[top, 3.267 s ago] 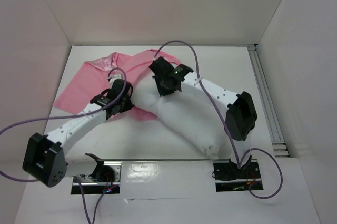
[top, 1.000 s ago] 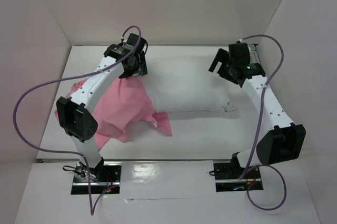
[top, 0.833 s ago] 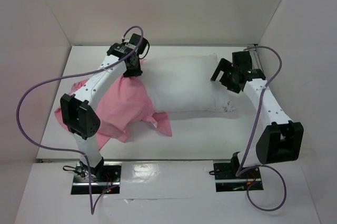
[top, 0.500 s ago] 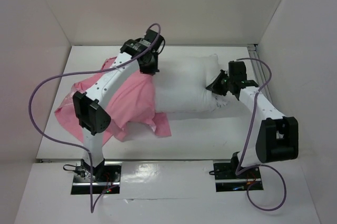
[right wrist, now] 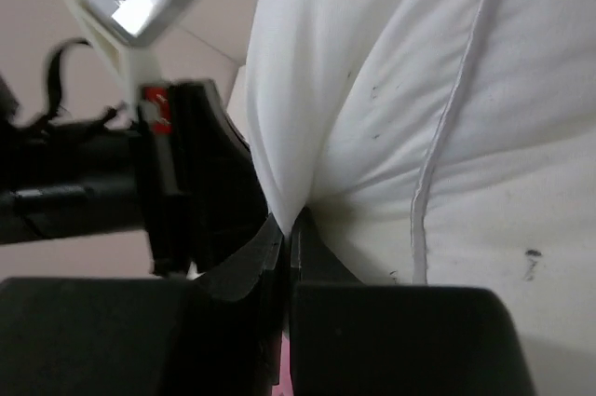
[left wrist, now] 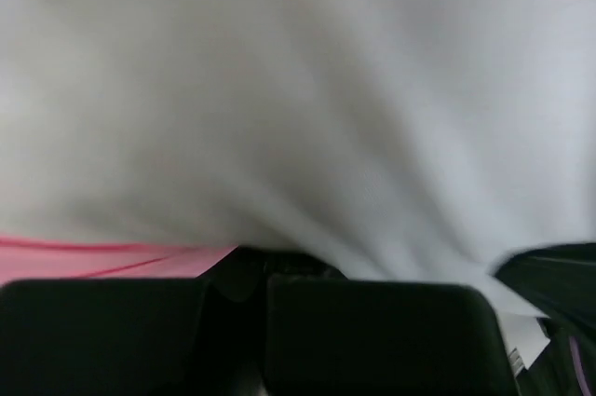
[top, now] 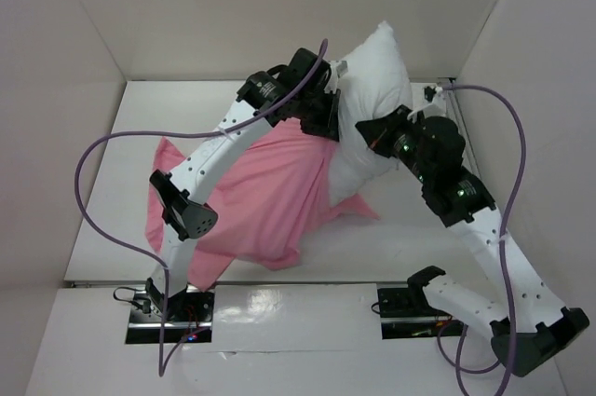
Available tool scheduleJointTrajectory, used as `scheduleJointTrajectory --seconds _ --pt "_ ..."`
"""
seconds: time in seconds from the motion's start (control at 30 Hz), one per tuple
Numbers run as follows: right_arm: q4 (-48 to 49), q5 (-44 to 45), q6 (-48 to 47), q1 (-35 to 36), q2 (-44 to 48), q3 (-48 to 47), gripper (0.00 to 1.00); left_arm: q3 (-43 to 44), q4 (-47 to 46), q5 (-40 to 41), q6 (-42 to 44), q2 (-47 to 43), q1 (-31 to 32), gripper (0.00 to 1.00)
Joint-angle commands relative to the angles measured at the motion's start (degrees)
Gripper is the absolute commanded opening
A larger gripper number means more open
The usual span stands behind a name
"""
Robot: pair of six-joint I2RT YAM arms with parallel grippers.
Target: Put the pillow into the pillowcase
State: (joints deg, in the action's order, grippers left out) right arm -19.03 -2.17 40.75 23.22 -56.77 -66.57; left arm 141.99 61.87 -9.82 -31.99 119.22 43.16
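- Top external view: the pillow [top: 380,65] stands tilted on end above the table [top: 121,163]. Its upper corner points toward the back wall, and its lower end sits among the folds of the pillowcase [top: 270,200].
- The pillowcase hangs as a draped sheet from the left gripper [top: 324,115], which is at the pillow's left flank. It reaches down to the table surface.
- The right gripper [top: 377,130] is pressed against the pillow's right flank (its closed fingers show in this view).
- Left wrist view: white pillow [left wrist: 307,88] cloth fills the frame, and its creases converge on the left gripper [left wrist: 264,275]. The two fingers [left wrist: 372,326] sit side by side with no gap. A pink edge of the pillowcase [left wrist: 84,261] runs into them from the left, so the clamped layer reads as pillowcase.
- Right wrist view: the right gripper [right wrist: 289,228] is closed tight on a pinched fold of the pillow [right wrist: 419,88], beside a piped seam. The left arm's wrist [right wrist: 177,182] sits just beyond the fold.
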Motion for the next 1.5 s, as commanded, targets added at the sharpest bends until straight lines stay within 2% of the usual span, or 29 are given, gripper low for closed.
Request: scheduleJointTrajectory --seconds 0.0,0.03,0.17,0.27,0.47,0.6,0.63,0.73,0.77,0.8,0.87,0.9,0.93,0.97,1.0,1.03,1.07,1.13,1.17,1.23,1.3,1.4,1.47 --pt "-3.2 0.8 7.1 6.5 1.9 12.0 0.0 0.7 -11.8 -4.8 -1.4 0.4 -1.1 0.0" --pt "-2.6 1.8 9.1 9.2 3.0 17.9 0.0 0.7 -11.8 -4.8 -1.4 0.4 -1.1 0.0" --pt "-2.6 6.2 13.2 14.9 7.0 25.5 0.0 0.2 -12.4 -4.8 -1.4 0.4 -1.7 0.0" --pt "-3.2 8.7 13.2 17.6 7.6 24.9 0.0 -0.4 -12.9 -5.3 -1.4 0.9 -1.7 0.0" --pt "-2.4 10.4 9.8 18.2 5.5 18.0 0.0 0.2 -14.1 -7.0 -1.4 1.5 -1.7 0.0" --pt "-3.1 12.2 6.8 18.2 2.5 15.4 0.0 -6.6 -13.4 -3.7 -1.9 -2.2 -1.7 0.0" --pt "-3.1 12.2 6.8 18.2 2.5 14.7 0.0 -10.7 -13.4 -2.3 -1.9 -4.8 -1.7 0.06" --pt "-4.3 9.9 4.3 18.2 1.9 14.7 0.0 -16.1 -11.1 0.8 0.6 -8.7 -1.7 0.57" --pt "-6.8 9.9 3.3 18.2 1.2 13.0 0.13 -20.0 -10.1 5.3 1.1 -11.7 -1.7 0.81" --pt "-9.0 9.9 0.9 18.2 0.6 11.6 0.35 -21.9 -9.5 8.3 1.1 -13.3 -1.7 0.88" --pt "-15.8 12.7 -1.7 18.2 -1.3 6.1 0.83 -28.4 -8.8 17.8 1.7 -16.5 -2.2 0.94" --pt "-18.3 13.9 -4.1 18.2 -2.0 4.0 0.88 -31.4 -8.3 20.7 -0.2 -20.7 -3.0 0.94" --pt "-20.5 16.7 -5.2 18.2 -3.3 1.8 0.92 -34.6 -8.8 22.8 -1.3 -23.0 -3.5 0.94" --pt "-24.8 18.2 -6.4 18.2 -4.0 -0.5 0.96 -42.1 -10.2 24.5 -1.8 -25.7 -4.2 0.91" --pt "-26.9 19.7 -8.1 18.2 -4.7 -4.9 1.0 -46.0 -11.8 26.8 -2.5 -31.2 -4.9 0.9" --pt "-28.9 21.3 -8.9 18.2 -6.2 -7.1 1.0 -49.7 -15.3 27.7 -3.2 -33.8 -6.6 0.88" --pt "-31.7 23.4 -9.6 18.2 -7.1 -9.1 1.0 -56.2 -17.1 27.7 -3.3 -36.2 -7.6 0.88" --pt "-33.3 24.0 -11.6 18.2 -9.0 -14.2 1.0 -62.2 -21.9 23.8 -3.3 -40.1 -10.7 0.88" --pt "-34.4 24.0 -12.5 18.2 -11.6 -15.8 1.0 -65.2 -27.1 22.3 -3.3 -42.2 -13.1 0.88" --pt "-35.5 24.0 -14.0 18.7 -14.8 -19.7 1.0 -71.8 -31.7 17.7 -0.9 -42.2 -16.2 0.9" --pt "-37.3 26.2 -14.6 19.9 -19.9 -22.3 1.0 -72.5 -33.9 16.1 -0.9 -37.4 -16.8 0.94" --pt "-39.1 31.3 -14.6 22.5 -28.3 -24.0 1.0 -72.5 -35.0 17.2 -1.6 -32.1 -17.3 0.94" --pt "-39.7 33.3 -13.4 23.3 -34.2 -24.7 1.0 -73.0 -37.2 15.1 -2.7 -28.2 -20.4 0.92"
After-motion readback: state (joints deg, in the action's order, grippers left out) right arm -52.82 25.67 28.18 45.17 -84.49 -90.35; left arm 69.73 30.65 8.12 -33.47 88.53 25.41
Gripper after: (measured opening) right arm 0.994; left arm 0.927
